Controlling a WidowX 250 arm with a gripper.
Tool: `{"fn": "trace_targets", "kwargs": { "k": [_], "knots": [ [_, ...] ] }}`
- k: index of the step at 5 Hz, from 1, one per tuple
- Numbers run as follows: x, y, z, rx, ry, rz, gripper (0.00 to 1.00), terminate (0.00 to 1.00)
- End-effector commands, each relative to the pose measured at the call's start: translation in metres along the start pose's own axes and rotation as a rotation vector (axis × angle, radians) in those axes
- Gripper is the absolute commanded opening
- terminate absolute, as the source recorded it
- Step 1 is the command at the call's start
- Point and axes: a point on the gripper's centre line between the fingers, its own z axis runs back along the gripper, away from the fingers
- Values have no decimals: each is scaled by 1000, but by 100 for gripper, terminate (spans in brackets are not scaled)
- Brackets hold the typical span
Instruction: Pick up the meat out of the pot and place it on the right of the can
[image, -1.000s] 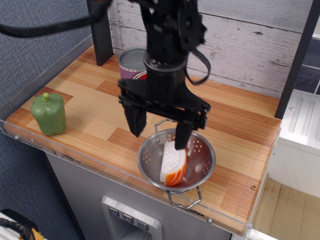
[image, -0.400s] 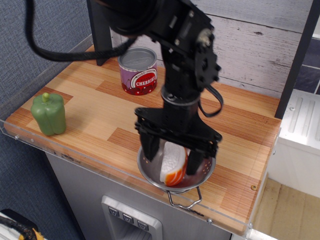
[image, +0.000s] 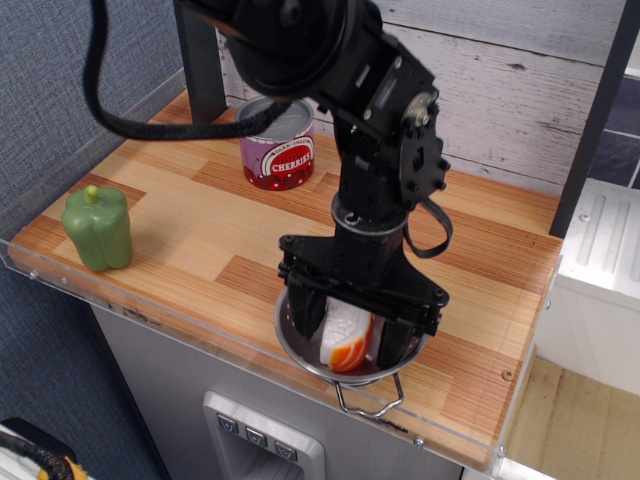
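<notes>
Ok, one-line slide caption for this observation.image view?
Open pincer lowered into the pot, straddling the meat; can waits behind.

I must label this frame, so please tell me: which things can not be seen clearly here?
- Contact between the hand and the meat: its fingers straddle the meat, touching unclear.
- Far rim of the pot: hidden by the hand.
- The can: upper right part covered by the arm; small label text above "CHERRIES" unreadable.
</notes>
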Motion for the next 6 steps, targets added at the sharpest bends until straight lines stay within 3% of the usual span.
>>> {"fn": "trace_targets", "kwargs": {
  "k": [1,3,4,5,6],
  "knots": [
    [-1,1,3,12,-21,-1,0,0],
    [-5,2,21,34,-56,20,0,0],
    [1,10,42,44,-113,43,0,0],
    [10,26,61,-20,-166,53,0,0],
    [30,37,69,-35,-185,78,0,0]
  ]
}}
